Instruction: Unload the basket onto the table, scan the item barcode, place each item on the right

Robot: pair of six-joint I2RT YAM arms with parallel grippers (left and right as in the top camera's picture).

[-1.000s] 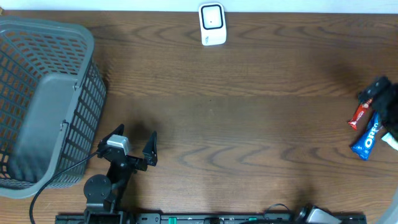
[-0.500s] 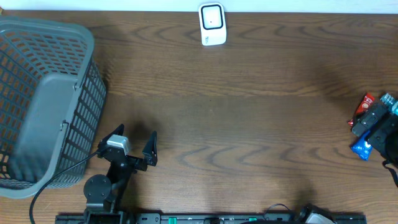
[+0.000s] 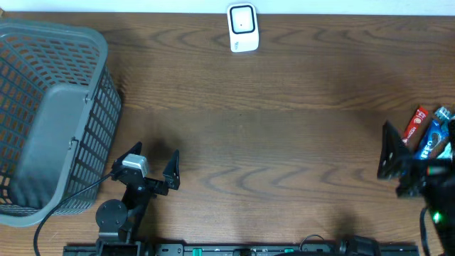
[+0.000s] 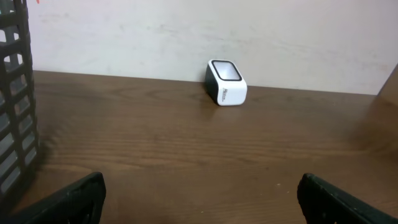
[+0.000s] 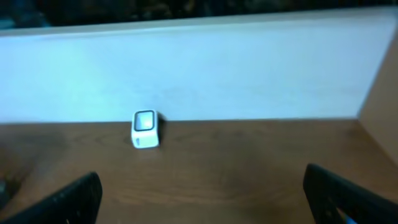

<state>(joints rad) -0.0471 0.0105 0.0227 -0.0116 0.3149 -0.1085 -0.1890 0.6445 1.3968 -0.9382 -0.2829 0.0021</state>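
The blue snack packet (image 3: 435,139) lies at the far right edge of the table (image 3: 284,142), just beside a red snack packet (image 3: 414,124) on its left, both partly under the right arm. The right gripper (image 5: 202,200) hangs just beside them with its fingers (image 5: 74,196) spread wide and nothing between them. The middle of the table is bare wood all the way to the white barcode scanner (image 3: 242,28), which stands at the back edge against the wall (image 4: 186,31). The left gripper (image 3: 151,158) sits near the front edge, fingers (image 4: 78,196) also wide apart and holding nothing. A grey slatted basket (image 3: 92,43) fills the left end, close beside that arm.
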